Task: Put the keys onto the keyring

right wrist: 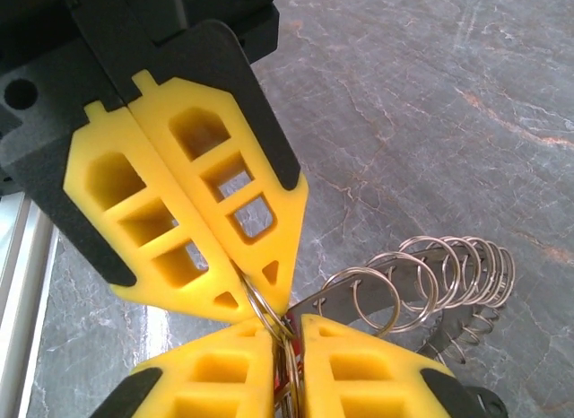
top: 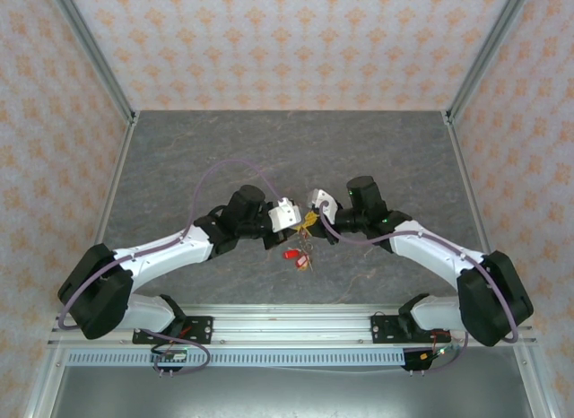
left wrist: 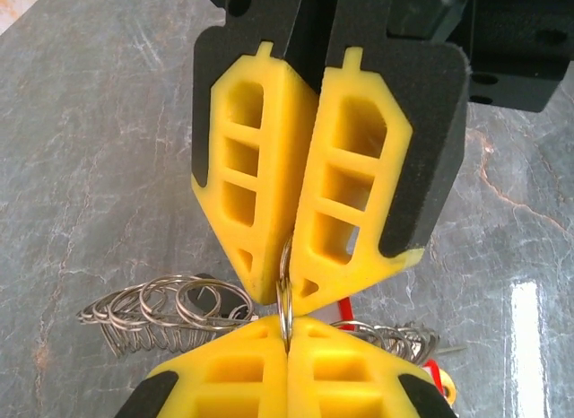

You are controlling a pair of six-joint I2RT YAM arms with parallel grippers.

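L fingers (left wrist: 224,378) & R fingers (right wrist: 368,364) meet tip-to-tip, L pinching keyring (left wrist: 285,303), R still closing on it; red-tagged keys (top: 293,254) near fingertips.

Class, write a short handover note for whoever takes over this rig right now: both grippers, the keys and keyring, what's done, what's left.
Left gripper: shut on the keyring, above the table.
Right gripper: still closing on the same hoop, tip to tip with the left.
Keys: red-tagged keys appear to hang under the grippers; small wire rings bunch beside the hoop.
Done: keyring held up by the left arm.
Left: unclear how many keys are threaded; check, then thread any loose ones.
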